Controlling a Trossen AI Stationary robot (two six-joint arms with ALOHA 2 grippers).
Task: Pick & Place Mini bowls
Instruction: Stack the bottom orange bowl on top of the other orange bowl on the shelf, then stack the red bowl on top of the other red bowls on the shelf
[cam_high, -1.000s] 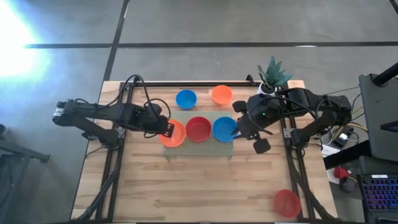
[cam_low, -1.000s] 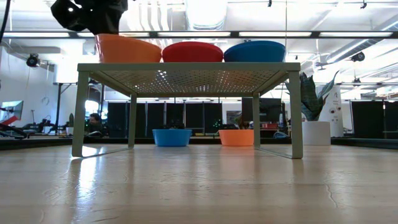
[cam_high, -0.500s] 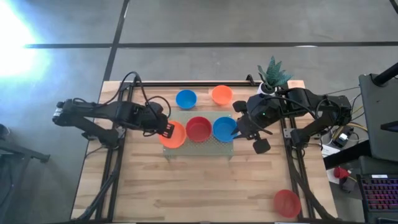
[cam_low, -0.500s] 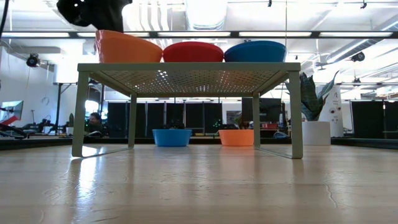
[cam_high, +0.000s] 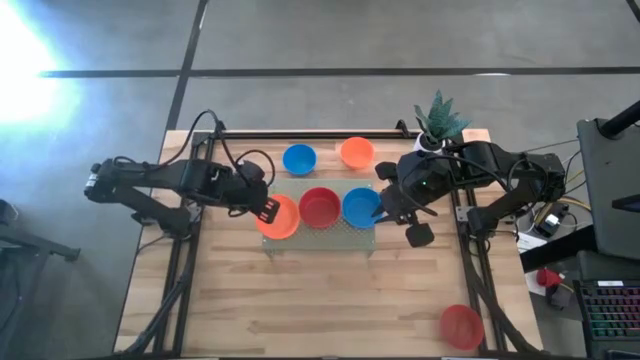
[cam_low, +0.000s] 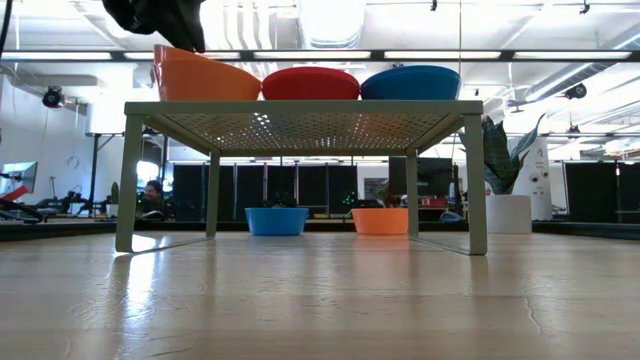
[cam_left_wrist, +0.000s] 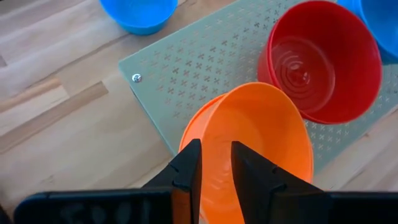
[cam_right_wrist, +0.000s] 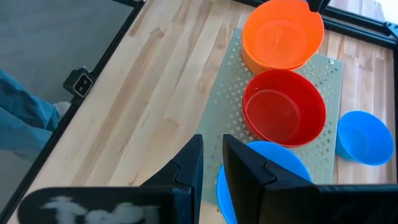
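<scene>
Table (cam_high: 300, 300): a wooden top is seen from above, with both arms reaching in from its sides.
Perforated stand (cam_high: 345, 235): a pale green raised shelf on four legs is placed mid-table; three mini bowls are carried on it in a row.
Left gripper (cam_high: 268, 210): it is held at the stand's left end, its fingers (cam_left_wrist: 186, 171) drawn close together astride the rim of the orange bowl (cam_high: 279, 216), which is tilted.
Right gripper (cam_high: 382, 211): it is held at the stand's right end, fingers nearly together at the edge of the blue bowl (cam_high: 360, 206).
Red bowl (cam_high: 319, 207): it is set between those two, touching the orange one.
Bowls behind the stand: a blue one (cam_high: 299, 159) and an orange one (cam_high: 356, 152) are set on the table.
Far bowl: a red one (cam_high: 461, 326) is left near the table's front right corner.
Potted plant (cam_high: 437, 122): it is placed at the back right.
</scene>
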